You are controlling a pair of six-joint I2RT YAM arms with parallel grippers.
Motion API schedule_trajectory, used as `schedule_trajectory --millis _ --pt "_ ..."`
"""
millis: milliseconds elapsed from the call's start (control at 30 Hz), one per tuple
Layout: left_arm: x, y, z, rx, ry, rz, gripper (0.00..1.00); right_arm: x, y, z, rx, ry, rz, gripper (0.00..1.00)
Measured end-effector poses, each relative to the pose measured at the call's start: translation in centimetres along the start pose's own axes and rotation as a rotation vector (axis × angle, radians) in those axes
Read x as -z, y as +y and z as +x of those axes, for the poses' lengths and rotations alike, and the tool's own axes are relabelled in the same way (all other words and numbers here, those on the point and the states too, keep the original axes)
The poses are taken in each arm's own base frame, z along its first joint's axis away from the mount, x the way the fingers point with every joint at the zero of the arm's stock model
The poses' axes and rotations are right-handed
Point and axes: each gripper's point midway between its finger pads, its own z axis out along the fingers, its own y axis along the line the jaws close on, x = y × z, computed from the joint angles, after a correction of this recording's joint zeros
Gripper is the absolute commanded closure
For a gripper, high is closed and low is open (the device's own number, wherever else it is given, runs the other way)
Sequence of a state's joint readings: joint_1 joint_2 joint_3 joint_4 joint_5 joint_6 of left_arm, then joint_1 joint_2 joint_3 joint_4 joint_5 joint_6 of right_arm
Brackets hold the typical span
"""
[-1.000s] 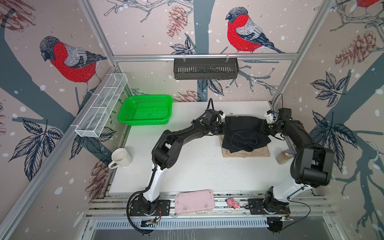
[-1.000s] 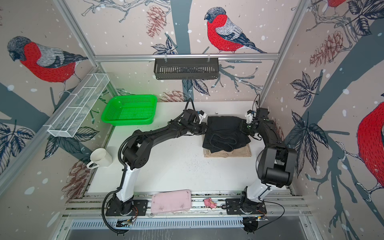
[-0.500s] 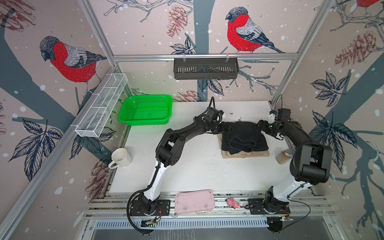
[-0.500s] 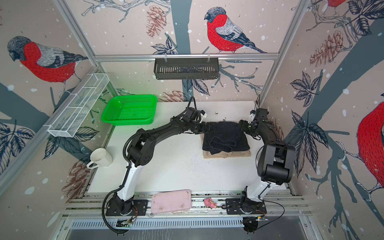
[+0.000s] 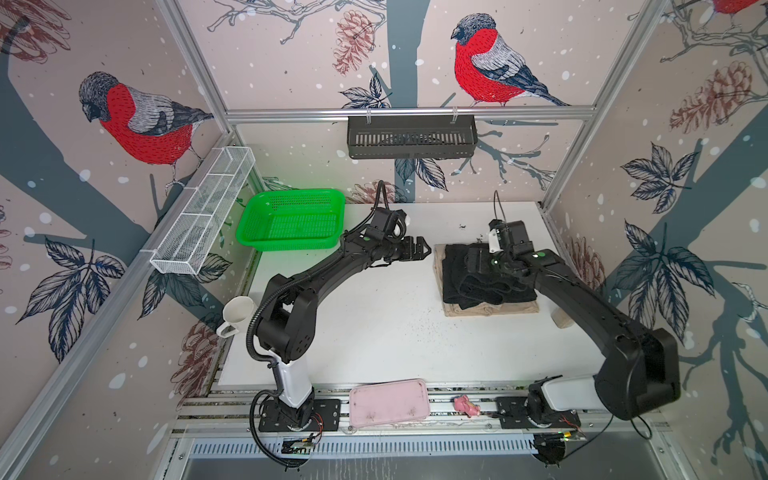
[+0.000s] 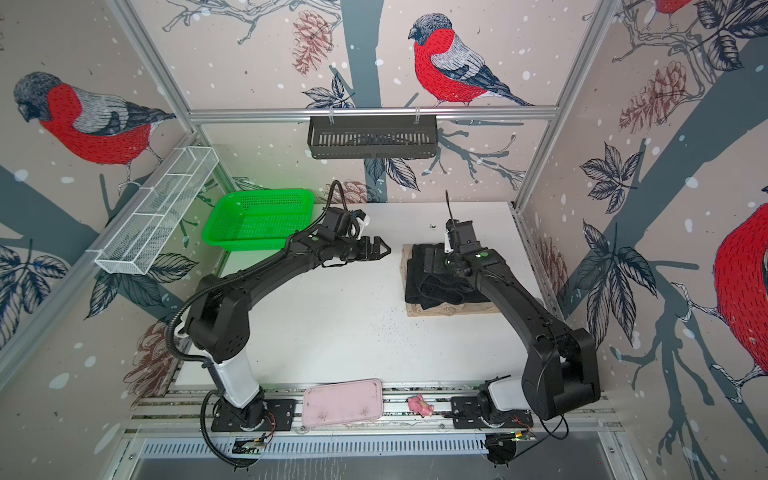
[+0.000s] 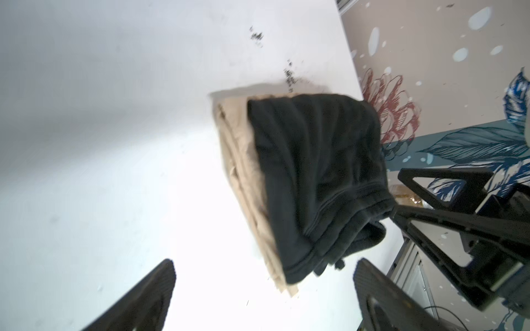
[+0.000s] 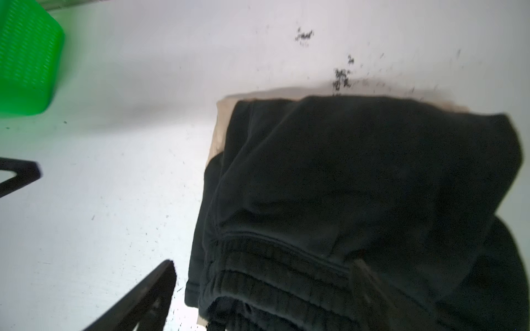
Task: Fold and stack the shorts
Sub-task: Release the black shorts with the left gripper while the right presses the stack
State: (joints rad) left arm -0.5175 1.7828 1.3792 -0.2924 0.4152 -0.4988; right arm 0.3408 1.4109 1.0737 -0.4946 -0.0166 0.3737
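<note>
Now your black shorts (image 5: 478, 279) lie folded on top of the tan shorts (image 5: 490, 309) at the right of the white table (image 5: 374, 332), the tan edges showing along the near and left sides. Your left gripper (image 5: 419, 248) hangs just beside the stack, jaws spread wide and empty. Your right gripper (image 5: 473, 259) hovers well above the black cloth, fingers (image 8: 137, 301) parted, gripping nothing. A green basket (image 5: 291, 224) stands at the far left.

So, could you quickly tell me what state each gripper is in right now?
Left gripper: open, holding nothing, beside the stack.
Right gripper: open, holding nothing, over the black shorts lying on the beige shorts.
</note>
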Motion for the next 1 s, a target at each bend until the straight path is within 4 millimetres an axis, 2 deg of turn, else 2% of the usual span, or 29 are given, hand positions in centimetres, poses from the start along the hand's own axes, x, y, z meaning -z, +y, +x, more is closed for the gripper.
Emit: schedule_trajectory --millis 133,233,300,467,567,767,933,1000 --pt "1.7 4.5 2.5 0.091 0.003 -0.075 0.03 -3.1 -0.7 4.5 -0.033 0.124 0.072 0.07" --pt "2.9 6.0 3.8 0.130 0.000 -0.097 0.03 -4.9 -1.3 6.8 -0.050 0.167 0.104 0.17" --pt "3.5 6.5 4.0 0.146 -0.009 -0.106 0.03 -6.1 -1.7 7.7 -0.072 0.169 0.106 0.21" --pt "4.2 7.4 3.8 0.157 -0.033 -0.133 0.03 -8.6 -2.6 7.8 -0.128 0.144 0.072 0.23" --pt "4.4 7.8 4.3 0.166 -0.030 -0.142 0.03 -10.0 -3.5 5.6 -0.154 0.080 0.054 0.23" --pt "4.4 8.9 5.2 0.192 -0.018 -0.164 0.03 -13.2 -7.0 -0.2 -0.122 0.014 0.109 0.23" --pt "5.2 9.7 5.2 0.198 -0.049 -0.187 0.03 -16.2 -11.7 -5.8 -0.065 -0.027 0.221 0.22" --pt "5.8 10.1 5.2 0.194 -0.077 -0.209 0.03 -16.8 -13.3 -7.3 -0.053 -0.039 0.251 0.20"
